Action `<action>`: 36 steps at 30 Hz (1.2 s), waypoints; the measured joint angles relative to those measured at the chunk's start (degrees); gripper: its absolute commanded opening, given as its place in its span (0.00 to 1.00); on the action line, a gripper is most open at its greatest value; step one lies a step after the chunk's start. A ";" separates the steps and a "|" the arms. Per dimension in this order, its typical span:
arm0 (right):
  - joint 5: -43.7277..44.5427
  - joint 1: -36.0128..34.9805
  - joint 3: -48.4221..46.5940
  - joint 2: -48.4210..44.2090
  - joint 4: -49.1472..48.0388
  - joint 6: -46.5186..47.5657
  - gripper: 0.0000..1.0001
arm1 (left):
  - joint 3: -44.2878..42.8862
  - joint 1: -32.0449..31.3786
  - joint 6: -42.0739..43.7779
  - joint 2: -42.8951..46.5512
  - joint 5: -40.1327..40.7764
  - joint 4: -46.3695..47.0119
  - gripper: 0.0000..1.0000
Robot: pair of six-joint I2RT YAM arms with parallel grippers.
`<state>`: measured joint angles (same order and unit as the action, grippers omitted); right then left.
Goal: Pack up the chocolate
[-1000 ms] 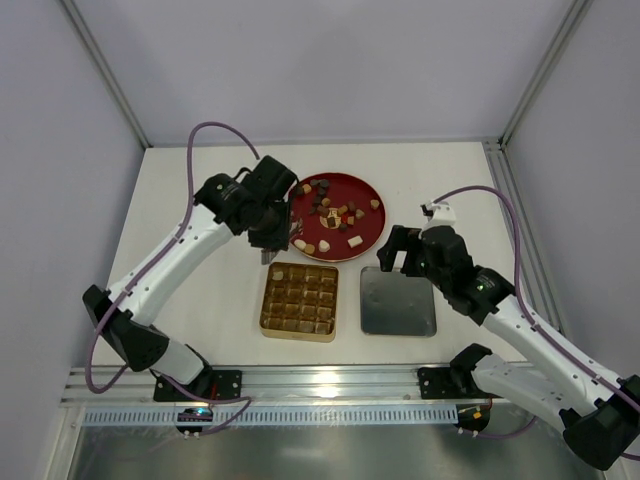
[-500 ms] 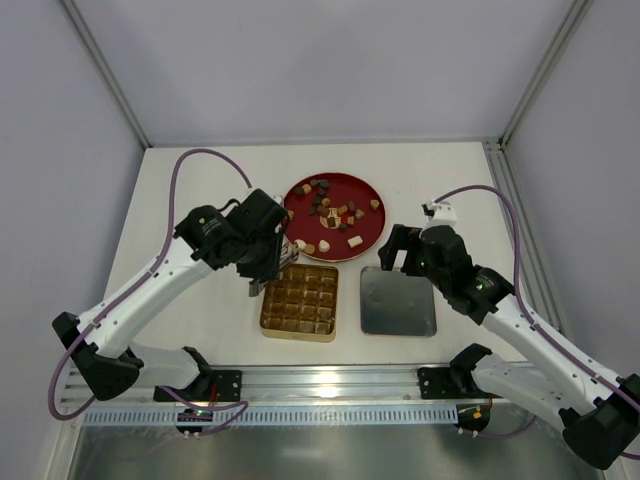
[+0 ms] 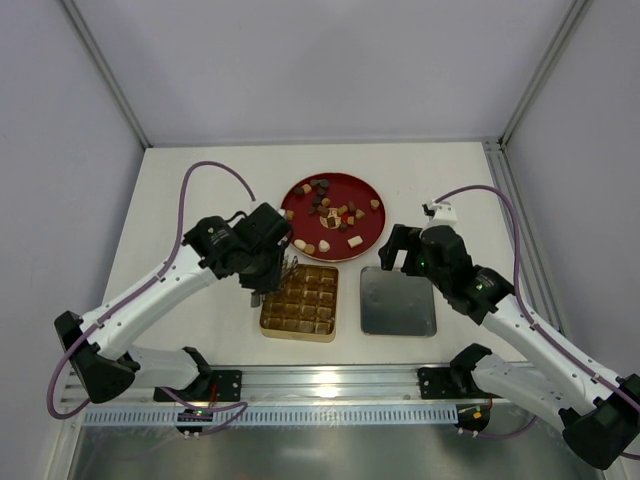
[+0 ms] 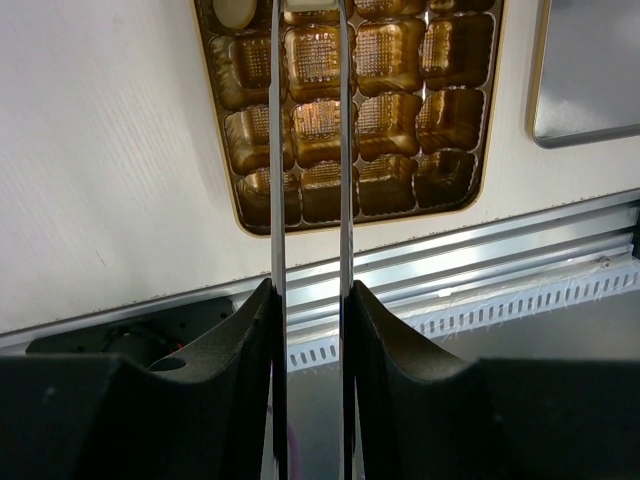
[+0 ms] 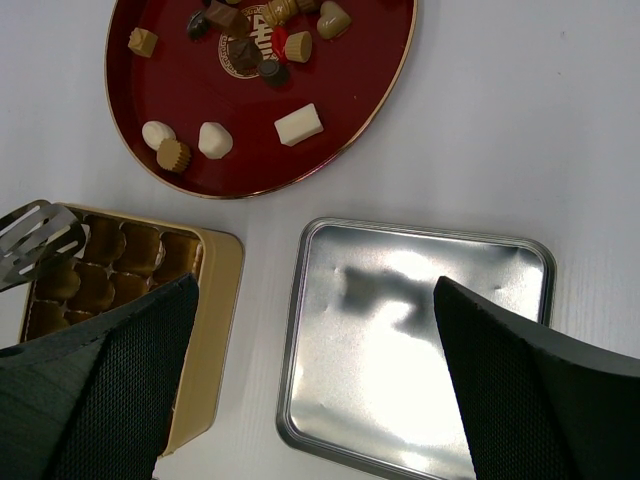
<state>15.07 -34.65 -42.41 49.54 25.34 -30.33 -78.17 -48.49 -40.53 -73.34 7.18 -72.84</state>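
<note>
Several chocolate pieces (image 3: 325,245) in brown, tan and cream lie on the round red plate (image 3: 340,190); the right wrist view shows them too (image 5: 299,124). The gold gridded box (image 3: 265,310) lies just in front of the plate. My left gripper (image 3: 283,270) hangs over the box's far left corner. Its long thin metal blades (image 4: 310,20) are shut on a cream white chocolate (image 4: 311,5) at the top edge of the left wrist view. A round cream piece (image 4: 235,10) sits in a cell beside it. My right gripper (image 5: 315,285) stands open above the silver lid (image 5: 420,340).
The silver lid (image 3: 397,300) lies flat to the right of the box. The box's other cells (image 4: 385,120) in the left wrist view hold nothing. A metal rail (image 3: 320,385) runs along the table's near edge, and grey walls close in the sides and back.
My left arm has swung from the plate's left edge down to the box's far left corner, carrying the piece. The right arm has not moved.
</note>
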 measured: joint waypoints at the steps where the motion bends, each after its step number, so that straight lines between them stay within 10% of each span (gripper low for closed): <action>1: 0.00 0.00 0.00 0.00 -0.02 0.00 1.00 | 0.00 0.00 0.00 0.00 0.00 0.20 0.33; 36: -0.02 0.00 1.18 0.00 -0.04 -0.02 1.00 | 0.90 -0.74 -1.01 -1.01 -0.13 1.88 0.37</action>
<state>15.05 -34.65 -41.23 49.54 25.30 -30.35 -77.28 -49.23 -41.54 -74.35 7.05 -70.96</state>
